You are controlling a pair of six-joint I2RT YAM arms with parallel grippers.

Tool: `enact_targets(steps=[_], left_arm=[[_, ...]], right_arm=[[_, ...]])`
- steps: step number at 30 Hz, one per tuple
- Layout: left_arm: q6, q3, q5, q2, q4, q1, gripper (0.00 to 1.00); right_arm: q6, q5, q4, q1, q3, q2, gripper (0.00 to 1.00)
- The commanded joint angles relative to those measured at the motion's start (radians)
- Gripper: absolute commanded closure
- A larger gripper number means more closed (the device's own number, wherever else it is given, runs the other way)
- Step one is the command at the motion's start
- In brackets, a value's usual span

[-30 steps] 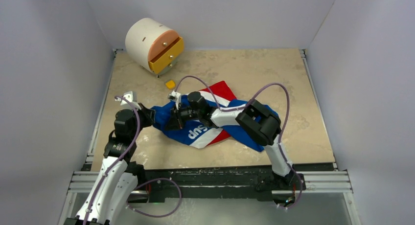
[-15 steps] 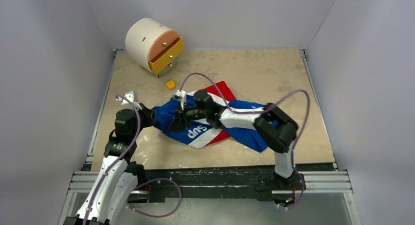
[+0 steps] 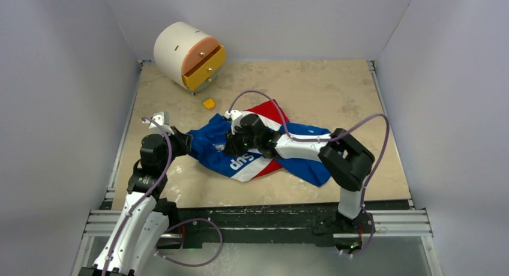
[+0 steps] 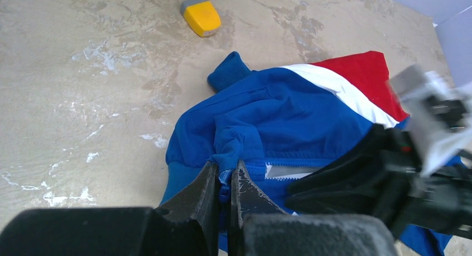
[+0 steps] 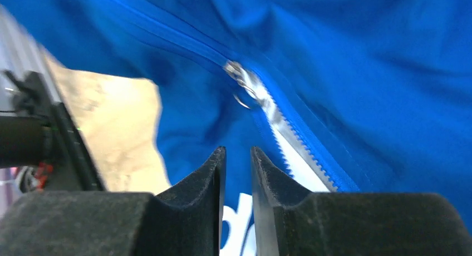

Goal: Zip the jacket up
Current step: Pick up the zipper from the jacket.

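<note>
The jacket (image 3: 207, 147) lies crumpled mid-table, royal blue with white and red panels and white lettering. My left gripper (image 4: 225, 170) is shut on a fold of its blue edge at the zipper's end, at the garment's left side (image 3: 185, 141). My right gripper (image 5: 238, 151) hovers just over the blue fabric, jaws open a narrow gap with nothing between them. Beyond its tips in the right wrist view are the metal zipper slider (image 5: 236, 72) and the parted zipper teeth (image 5: 289, 139). In the top view the right gripper (image 3: 231, 145) points left over the jacket's middle.
A small yellow block (image 3: 209, 102) lies on the table behind the jacket. A white round drawer unit (image 3: 186, 51) with orange, yellow and grey-green drawers stands at the back left. White walls enclose the table on three sides.
The right gripper has shifted rightward over the jacket and its elbow has swung out to the right. The left arm and its grip have not moved.
</note>
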Motion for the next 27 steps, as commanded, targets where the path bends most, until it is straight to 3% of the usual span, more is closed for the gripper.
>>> enact_targets(steps=[1, 7, 16, 27], left_arm=[[0.008, 0.031, 0.021, -0.010, 0.026, 0.004, 1.00], [0.007, 0.031, 0.026, -0.009, 0.029, 0.004, 1.00], [0.007, 0.033, 0.029, -0.004, 0.032, 0.004, 1.00], [0.008, 0.031, 0.034, 0.004, 0.038, 0.004, 1.00]], right_arm=[[-0.028, 0.045, -0.058, -0.001, 0.087, 0.056, 0.75], [-0.026, 0.005, -0.039, 0.002, 0.122, 0.101, 0.64], [-0.012, 0.036, -0.058, 0.000, 0.175, 0.141, 0.54], [-0.016, 0.004, -0.071, -0.002, 0.198, 0.189, 0.56]])
